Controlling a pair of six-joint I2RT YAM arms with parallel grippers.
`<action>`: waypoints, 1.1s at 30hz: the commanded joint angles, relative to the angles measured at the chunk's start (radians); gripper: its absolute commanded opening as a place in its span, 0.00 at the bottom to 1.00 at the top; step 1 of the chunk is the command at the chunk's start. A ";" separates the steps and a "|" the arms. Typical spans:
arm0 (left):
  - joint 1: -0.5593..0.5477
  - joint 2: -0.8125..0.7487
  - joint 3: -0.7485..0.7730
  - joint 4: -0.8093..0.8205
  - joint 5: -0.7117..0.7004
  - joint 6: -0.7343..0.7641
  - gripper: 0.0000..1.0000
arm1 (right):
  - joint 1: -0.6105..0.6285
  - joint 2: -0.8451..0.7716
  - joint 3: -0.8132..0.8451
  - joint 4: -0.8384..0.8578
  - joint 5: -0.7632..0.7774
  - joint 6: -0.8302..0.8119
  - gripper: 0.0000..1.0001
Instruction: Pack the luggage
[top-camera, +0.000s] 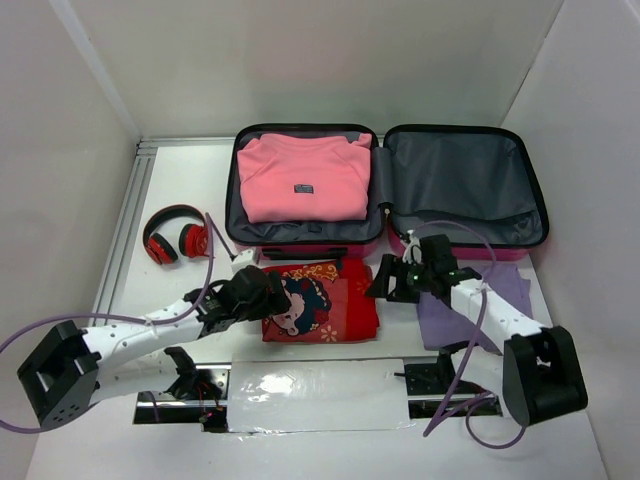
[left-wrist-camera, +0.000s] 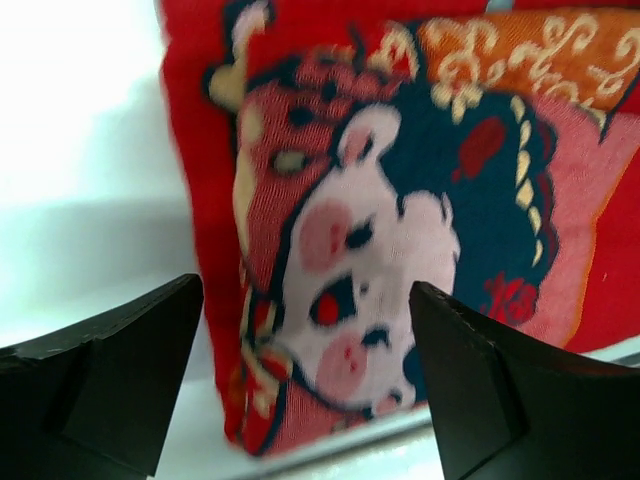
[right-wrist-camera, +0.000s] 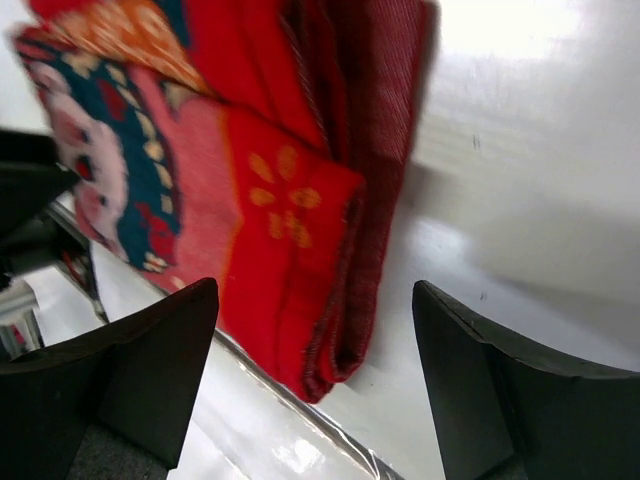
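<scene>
The luggage (top-camera: 455, 170) lies open at the back, grey lining up, with a folded pink sweater (top-camera: 303, 177) in its left half. A folded red sweater with a cartoon girl face (top-camera: 320, 301) lies on the table in front of it, also in the left wrist view (left-wrist-camera: 400, 200) and the right wrist view (right-wrist-camera: 230, 170). My left gripper (top-camera: 268, 290) is open at the sweater's left edge, jaws astride its corner. My right gripper (top-camera: 385, 282) is open at its right edge, jaws astride that corner.
Red and black headphones (top-camera: 176, 235) lie at the left. A folded purple cloth (top-camera: 470, 305) lies under the right arm. A shiny plate (top-camera: 315, 393) sits at the near edge between the arm bases. White walls enclose the table.
</scene>
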 joint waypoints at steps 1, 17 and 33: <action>0.050 0.043 -0.035 0.232 0.050 0.121 0.97 | 0.044 0.048 -0.045 0.104 0.037 0.009 0.84; 0.120 0.191 -0.098 0.341 0.062 0.149 0.75 | 0.245 0.285 -0.115 0.319 0.185 0.086 0.67; 0.120 0.116 -0.063 0.081 -0.024 0.040 0.87 | 0.344 0.427 -0.079 0.332 0.261 0.124 0.00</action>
